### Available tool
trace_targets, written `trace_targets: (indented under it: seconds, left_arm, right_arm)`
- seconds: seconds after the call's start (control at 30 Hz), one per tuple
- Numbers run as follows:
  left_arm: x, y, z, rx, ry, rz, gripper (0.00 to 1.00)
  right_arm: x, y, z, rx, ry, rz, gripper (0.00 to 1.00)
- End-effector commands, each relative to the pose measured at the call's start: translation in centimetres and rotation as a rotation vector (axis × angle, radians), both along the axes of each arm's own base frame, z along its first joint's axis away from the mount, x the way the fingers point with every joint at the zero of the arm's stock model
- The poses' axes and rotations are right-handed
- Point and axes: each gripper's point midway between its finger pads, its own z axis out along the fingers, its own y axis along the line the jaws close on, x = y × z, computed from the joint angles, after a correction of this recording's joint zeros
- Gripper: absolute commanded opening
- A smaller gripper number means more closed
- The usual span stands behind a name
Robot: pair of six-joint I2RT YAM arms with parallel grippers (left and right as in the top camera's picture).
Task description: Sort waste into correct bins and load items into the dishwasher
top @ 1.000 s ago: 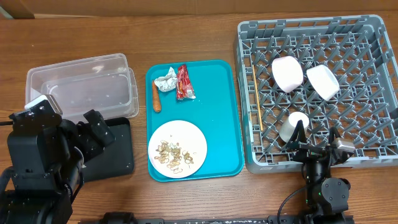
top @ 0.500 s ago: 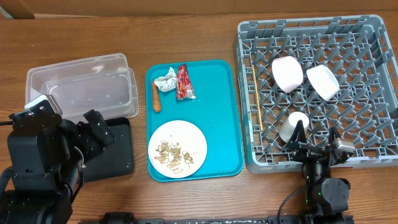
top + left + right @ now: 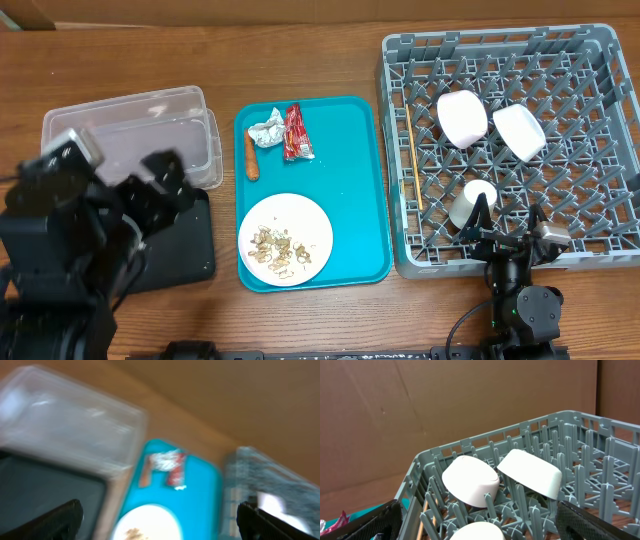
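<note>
On the teal tray (image 3: 350,190) lie a foil ball (image 3: 264,131), a red wrapper (image 3: 297,133), a carrot (image 3: 251,158) and a white plate (image 3: 285,239) with beige scraps (image 3: 277,250). The clear tub (image 3: 130,135) and black tray (image 3: 188,252) sit to the left. My left gripper (image 3: 135,195) hangs open and blurred over them, and its wrist view shows the plate (image 3: 150,522), foil (image 3: 162,460) and wrapper (image 3: 176,471). The grey rack (image 3: 600,120) holds two bowls (image 3: 462,117) (image 3: 519,131), a cup (image 3: 471,203) and chopsticks (image 3: 413,160). My right gripper (image 3: 508,222) is open at the rack's near edge, empty.
The left arm's black body (image 3: 50,260) covers the table's front left corner and part of the black tray. Bare wooden table (image 3: 320,50) lies behind the tray and the tub. The right wrist view faces a brown cardboard wall (image 3: 445,405) beyond the rack (image 3: 600,485).
My left arm has started moving, up and towards the tub, and is now blurred. The right arm and all objects are unchanged.
</note>
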Motion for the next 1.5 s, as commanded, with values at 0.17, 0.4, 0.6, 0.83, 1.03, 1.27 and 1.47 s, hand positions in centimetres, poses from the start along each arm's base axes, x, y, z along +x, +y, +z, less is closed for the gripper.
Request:
trace_targets:
  seconds: [0.17, 0.4, 0.6, 0.83, 1.03, 1.27, 1.47]
  left_arm:
    - [6.3, -7.0, -8.5, -0.018, 0.307, -0.355, 1.0]
    - [12.5, -9.6, -18.4, 0.141, 0.533, -0.355, 0.89]
    - [17.6, -9.2, -25.1, 0.308, 0.568, -0.285, 0.96]
    - [20.9, -8.0, -30.5, 0.438, 0.587, -0.266, 0.96]
    - [22.8, -8.4, -32.3, 0.435, 0.548, -0.256, 0.92]
    - [22.9, -8.6, -34.9, 0.438, 0.583, -0.267, 0.78]
    - [22.9, -9.4, -34.9, 0.401, 0.584, -0.299, 0.33]
  right_arm:
    - [0.0, -0.2, -0.1, 0.005, -0.009, -0.007, 1.0]
    - [0.0, -0.2, -0.1, 0.005, -0.009, -0.007, 1.0]
    - [0.0, -0.2, -0.1, 0.005, -0.009, -0.007, 1.0]
    - [0.0, -0.2, -0.1, 0.005, -0.009, -0.007, 1.0]
    - [0.0, -0.2, -0.1, 0.005, -0.009, -0.007, 1.0]
    - [0.0, -0.2, -0.1, 0.005, -0.009, -0.007, 1.0]
    - [0.0, -0.2, -0.1, 0.005, -0.009, -0.007, 1.0]
